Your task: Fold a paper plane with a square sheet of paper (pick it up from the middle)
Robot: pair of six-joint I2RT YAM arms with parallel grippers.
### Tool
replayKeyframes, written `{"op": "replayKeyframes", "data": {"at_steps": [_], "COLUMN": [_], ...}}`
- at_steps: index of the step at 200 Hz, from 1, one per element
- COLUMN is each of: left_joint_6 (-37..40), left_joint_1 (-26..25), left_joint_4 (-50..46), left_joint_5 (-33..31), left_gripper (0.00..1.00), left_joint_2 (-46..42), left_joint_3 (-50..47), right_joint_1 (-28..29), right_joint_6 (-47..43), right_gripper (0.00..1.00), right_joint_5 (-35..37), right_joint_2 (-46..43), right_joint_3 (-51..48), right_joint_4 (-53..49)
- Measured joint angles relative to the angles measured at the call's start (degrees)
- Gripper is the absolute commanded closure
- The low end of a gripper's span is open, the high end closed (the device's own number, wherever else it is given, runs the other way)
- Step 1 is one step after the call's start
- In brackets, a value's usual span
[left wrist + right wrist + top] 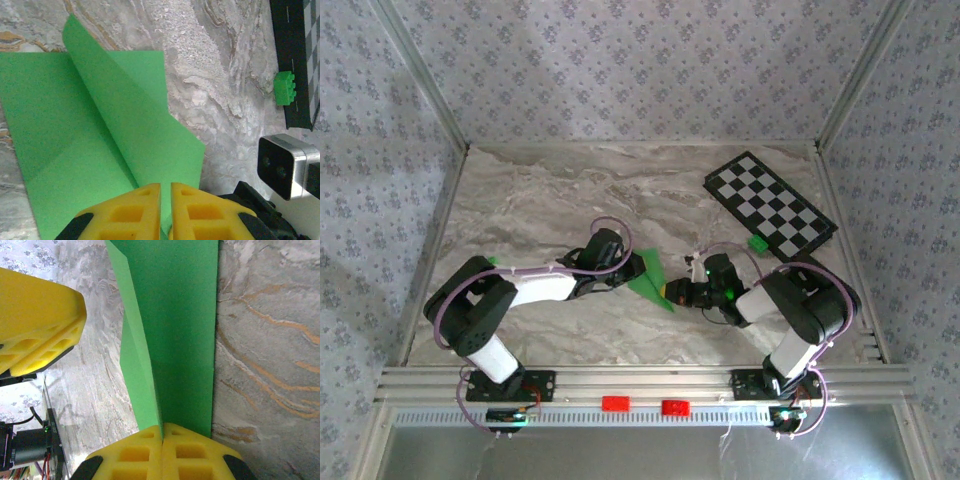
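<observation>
Looking down, I see the checkered board (770,205) at the far right of the marble surface (550,190). A small green block (758,243) sits just beside its near edge, and both are well apart from the work. Mid-surface, the folded green paper (125,125) sits between both arms: left tool (165,187) partly open at its raised crease, right tool (163,429) clenched on the opposite end.

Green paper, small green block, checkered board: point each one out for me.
green paper (50,110): left wrist view, its flat left panel.
green block (285,88): left wrist view, its middle.
checkered board (770,203): top external view, its centre squares.
</observation>
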Motion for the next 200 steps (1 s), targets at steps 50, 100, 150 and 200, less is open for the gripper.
{"op": "replayKeyframes", "data": {"at_steps": [50,100,150,200], "left_joint_6": [-0.07,-2.25,-5.55,-9.44], "left_joint_1": [-0.50,-0.50,-0.52,-0.52], "left_joint_4": [4.20,10.12,15.04,21.46], "left_joint_5": [2.36,4.92,5.95,7.19], "left_gripper": [0.91,0.92,0.93,0.94], "left_joint_2": [1.16,5.03,5.29,6.25], "left_joint_3": [0.00,-0.57,-3.06,-5.86], "right_joint_1": [-0.02,-0.02,-0.07,-0.07], "right_joint_6": [0.02,0.07,0.24,0.24], "right_gripper": [1.00,1.00,1.00,1.00], "right_joint_5": [0.00,0.00,0.00,-0.02], "right_joint_2": [0.00,0.02,0.02,0.09], "right_joint_3": [0.02,0.00,-0.02,-0.09], "right_joint_4": [-0.04,0.00,0.09,0.24]}}
